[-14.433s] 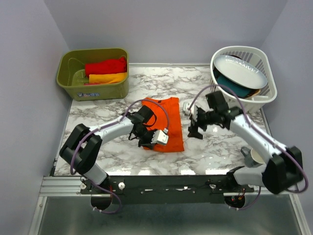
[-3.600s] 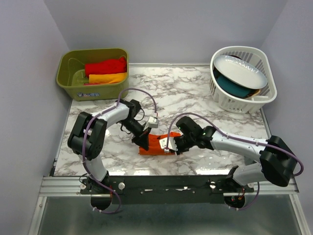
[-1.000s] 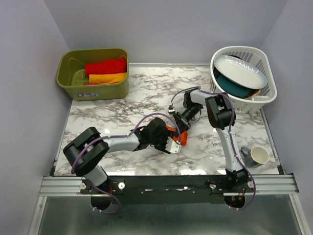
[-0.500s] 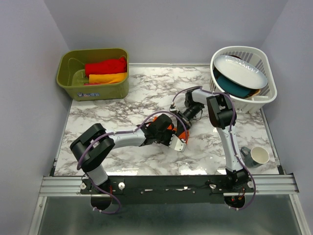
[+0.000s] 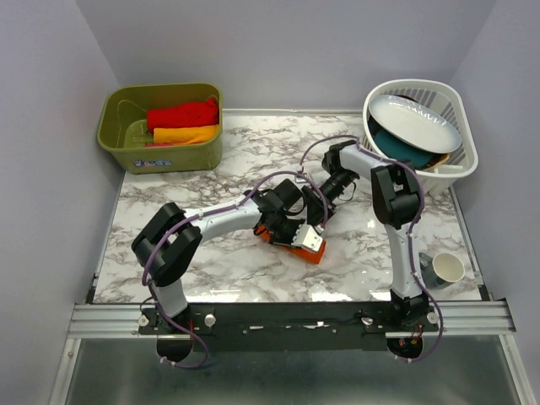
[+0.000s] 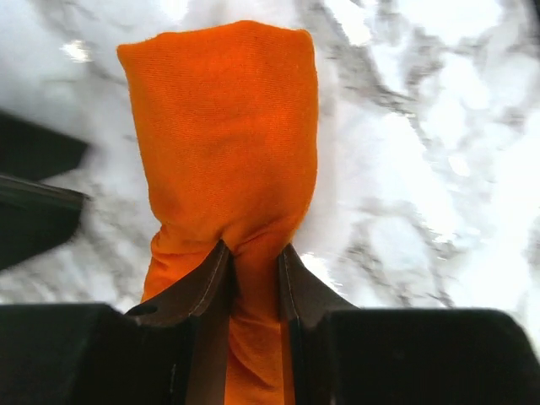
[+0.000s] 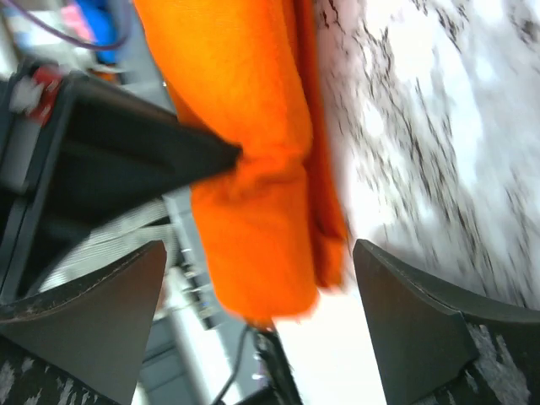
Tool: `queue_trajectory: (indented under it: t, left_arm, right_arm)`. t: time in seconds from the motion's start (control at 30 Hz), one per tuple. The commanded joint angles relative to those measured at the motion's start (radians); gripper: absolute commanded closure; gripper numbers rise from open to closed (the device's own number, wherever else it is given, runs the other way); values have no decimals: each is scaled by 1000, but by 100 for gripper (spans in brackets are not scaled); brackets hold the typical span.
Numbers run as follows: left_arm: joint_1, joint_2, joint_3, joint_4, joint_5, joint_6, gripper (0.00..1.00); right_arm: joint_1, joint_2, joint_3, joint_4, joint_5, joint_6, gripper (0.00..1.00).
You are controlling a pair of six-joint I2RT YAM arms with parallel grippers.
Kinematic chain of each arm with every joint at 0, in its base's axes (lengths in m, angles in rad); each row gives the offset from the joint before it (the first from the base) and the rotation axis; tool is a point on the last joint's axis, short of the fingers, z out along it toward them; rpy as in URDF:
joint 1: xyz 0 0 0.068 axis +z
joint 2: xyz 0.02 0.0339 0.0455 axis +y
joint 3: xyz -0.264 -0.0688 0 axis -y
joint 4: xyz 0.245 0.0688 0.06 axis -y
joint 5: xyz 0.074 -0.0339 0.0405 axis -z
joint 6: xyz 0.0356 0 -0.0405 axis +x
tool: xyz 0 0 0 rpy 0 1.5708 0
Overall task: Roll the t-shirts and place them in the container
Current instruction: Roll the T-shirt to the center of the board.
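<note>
The vivid orange t-shirt [image 6: 224,126] is a tight roll on the marble table, seen in the top view [image 5: 314,253] just right of centre. My left gripper [image 6: 253,251] is shut on the near end of the roll, the cloth squeezed between both fingers. It sits over the roll in the top view [image 5: 294,229]. My right gripper [image 7: 261,287] stands open, its fingers wide on either side of the roll's other end [image 7: 253,186] without touching it. A red t-shirt [image 5: 181,113] and a yellow-orange t-shirt [image 5: 186,134] lie folded in the green bin.
The green bin [image 5: 160,158] stands at the back left. A white basket [image 5: 418,175] with white and teal dishes is at the back right. A cup [image 5: 445,268] sits near the front right edge, beside the right arm's base.
My left gripper has shut on the orange roll. My right gripper has let go of the roll, opened wide and moved lower.
</note>
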Motion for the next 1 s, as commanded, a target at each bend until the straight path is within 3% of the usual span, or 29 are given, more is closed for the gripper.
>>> queue_trajectory:
  t: [0.0,0.3,0.47,0.63,0.83,0.97]
  left_arm:
    - [46,56,56,-391,188,20,91]
    - [181,197,236,-670,303,52,91]
    - [216,264,329,-648,344,-70,92]
    - [250,321,389,-599,403,-219,90]
    - [287,401,469,-650,456,-261,88]
    - [302,435,481,-664,463,-271,87]
  right_arm:
    - [-41,-131,-47,44,140,12,0]
    - [-103,-354,-178,147,257,17,0]
    - [-107,-652,-342,306,249,-23,0]
    - [-87,-950,-623,599,244,-75,0]
    - [90,-1242,-872,855,342,-169,0]
    - [237,-1329,-1030,1033,440,-177,0]
